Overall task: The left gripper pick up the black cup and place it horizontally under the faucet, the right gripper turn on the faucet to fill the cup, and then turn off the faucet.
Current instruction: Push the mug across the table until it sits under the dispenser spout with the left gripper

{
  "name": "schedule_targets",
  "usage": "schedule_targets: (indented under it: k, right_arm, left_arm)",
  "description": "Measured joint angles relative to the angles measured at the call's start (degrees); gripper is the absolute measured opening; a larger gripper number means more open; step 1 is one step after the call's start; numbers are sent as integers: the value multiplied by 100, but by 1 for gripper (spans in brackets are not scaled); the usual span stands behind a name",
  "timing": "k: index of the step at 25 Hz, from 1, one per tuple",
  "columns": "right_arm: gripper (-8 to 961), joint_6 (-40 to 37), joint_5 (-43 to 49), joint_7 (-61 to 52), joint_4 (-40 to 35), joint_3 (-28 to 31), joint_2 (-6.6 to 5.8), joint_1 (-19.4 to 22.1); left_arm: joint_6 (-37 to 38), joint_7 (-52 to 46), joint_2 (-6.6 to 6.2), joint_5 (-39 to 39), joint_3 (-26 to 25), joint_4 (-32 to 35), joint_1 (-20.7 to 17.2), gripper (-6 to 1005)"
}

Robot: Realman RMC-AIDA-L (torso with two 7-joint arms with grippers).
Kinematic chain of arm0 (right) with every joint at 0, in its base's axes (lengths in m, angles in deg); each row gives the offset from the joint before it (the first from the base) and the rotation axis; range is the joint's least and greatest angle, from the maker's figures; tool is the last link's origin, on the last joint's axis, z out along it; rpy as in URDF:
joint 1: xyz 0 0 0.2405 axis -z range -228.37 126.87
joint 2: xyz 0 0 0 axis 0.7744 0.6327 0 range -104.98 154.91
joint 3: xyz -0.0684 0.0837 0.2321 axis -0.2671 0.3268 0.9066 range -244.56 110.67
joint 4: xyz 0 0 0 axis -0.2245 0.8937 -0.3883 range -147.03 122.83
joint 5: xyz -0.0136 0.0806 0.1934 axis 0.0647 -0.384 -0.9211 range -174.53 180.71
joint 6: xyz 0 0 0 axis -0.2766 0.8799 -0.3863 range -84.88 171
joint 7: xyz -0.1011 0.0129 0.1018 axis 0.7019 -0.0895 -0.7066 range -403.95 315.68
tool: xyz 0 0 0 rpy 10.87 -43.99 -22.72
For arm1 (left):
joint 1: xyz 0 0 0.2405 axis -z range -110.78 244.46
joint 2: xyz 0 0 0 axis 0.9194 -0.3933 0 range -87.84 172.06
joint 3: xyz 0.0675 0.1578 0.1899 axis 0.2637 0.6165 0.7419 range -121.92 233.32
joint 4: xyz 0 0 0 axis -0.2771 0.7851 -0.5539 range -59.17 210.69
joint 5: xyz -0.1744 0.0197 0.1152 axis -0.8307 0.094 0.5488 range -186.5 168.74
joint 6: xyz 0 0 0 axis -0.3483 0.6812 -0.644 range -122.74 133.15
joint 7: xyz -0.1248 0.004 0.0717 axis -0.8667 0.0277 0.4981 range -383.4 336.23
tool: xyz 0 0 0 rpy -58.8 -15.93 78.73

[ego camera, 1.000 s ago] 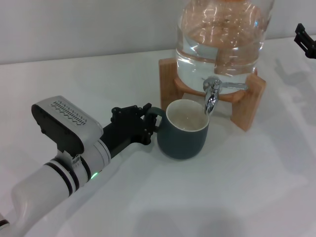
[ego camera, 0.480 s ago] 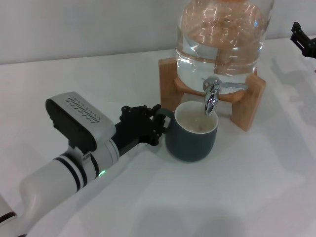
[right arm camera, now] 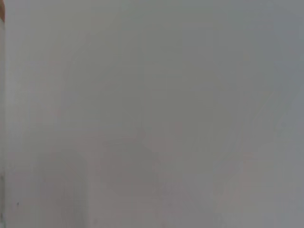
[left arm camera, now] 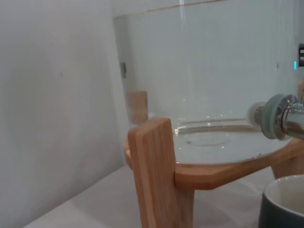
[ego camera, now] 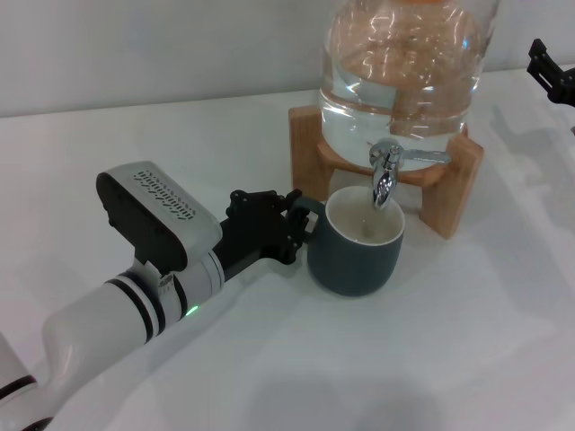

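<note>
At centre frame on the table (ego camera: 467,341): dark teal cup (ego camera: 359,256) upright, rim directly beneath the faucet (ego camera: 386,175) spout, handle clamped by the left gripper (ego camera: 286,229) reaching in from lower left. Right gripper (ego camera: 550,74) at the far upper right edge, well apart from the lever, finger state indiscernible. Left wrist view alone shows the wooden stand (left arm camera: 161,175) close up; right wrist view shows blank surface.
</note>
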Motion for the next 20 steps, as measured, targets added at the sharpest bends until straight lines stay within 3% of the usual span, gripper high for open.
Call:
schedule_targets:
  k: [20]
  right_arm:
    - [839, 120, 0, 0, 20, 0, 9, 1]
  left_arm:
    - [-23, -1, 0, 26, 15, 36, 46, 122]
